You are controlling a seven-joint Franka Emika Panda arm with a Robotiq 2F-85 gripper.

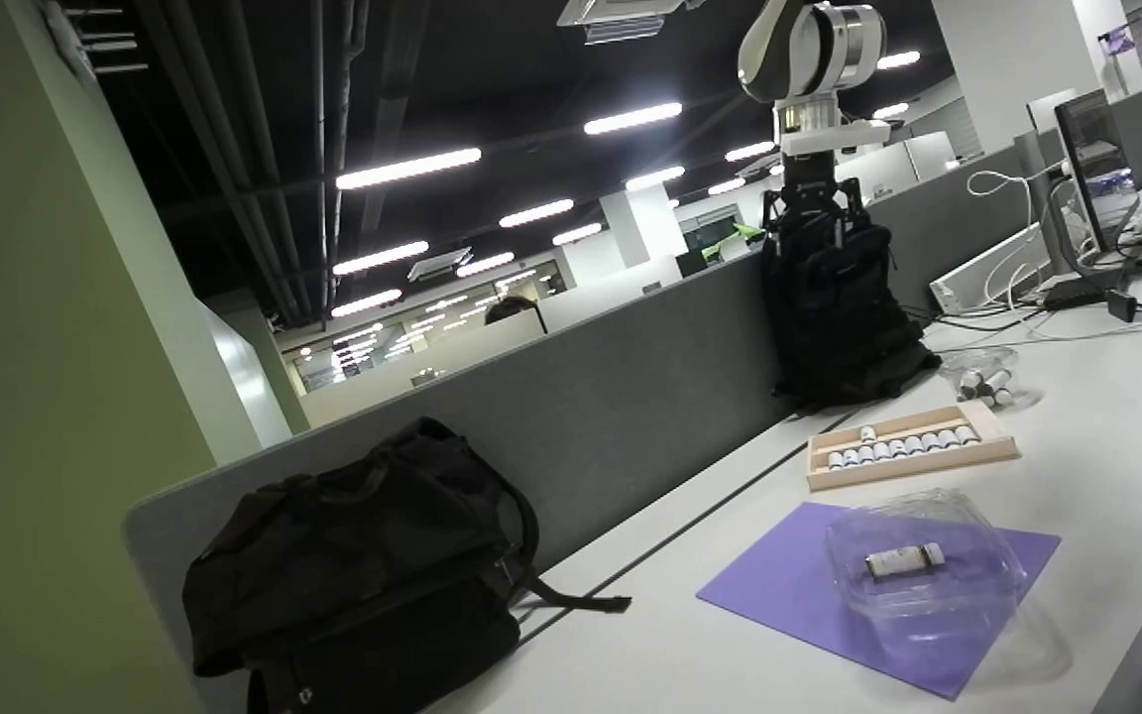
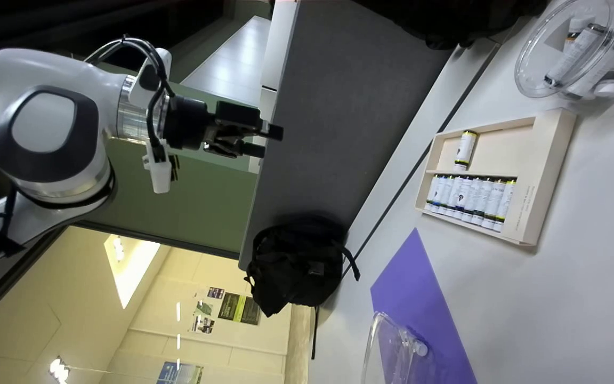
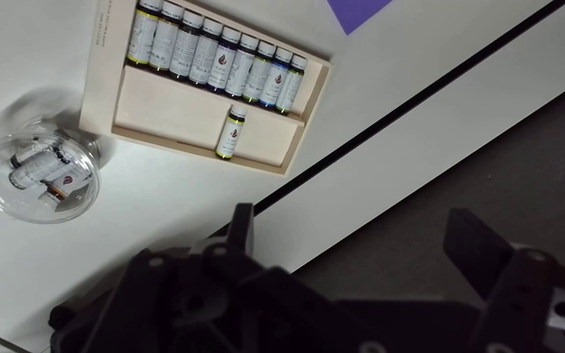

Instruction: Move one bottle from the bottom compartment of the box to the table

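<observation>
The pale wooden box (image 1: 913, 474) lies on the white table (image 1: 1106, 466); it also shows in an exterior view (image 2: 536, 192) and in the wrist view (image 3: 103, 73). One compartment holds a packed row of white-capped bottles (image 3: 214, 54). The other holds a single bottle (image 3: 230, 135) with a yellow band, seen also in both exterior views (image 1: 867, 434) (image 2: 465, 149). My gripper (image 2: 264, 141) is open and empty, well above the table, on the partition side of the box. In the wrist view its fingers (image 3: 351, 215) are wide apart, with nothing between them.
A grey partition (image 1: 630, 416) runs along the table edge, with black backpacks (image 1: 353, 575) (image 1: 839, 307) against it. A purple mat (image 1: 759, 575) bears a clear plastic container (image 1: 928, 600) with one bottle (image 1: 906, 561) in it. A clear round tub (image 3: 37, 211) with several bottles stands beside the box.
</observation>
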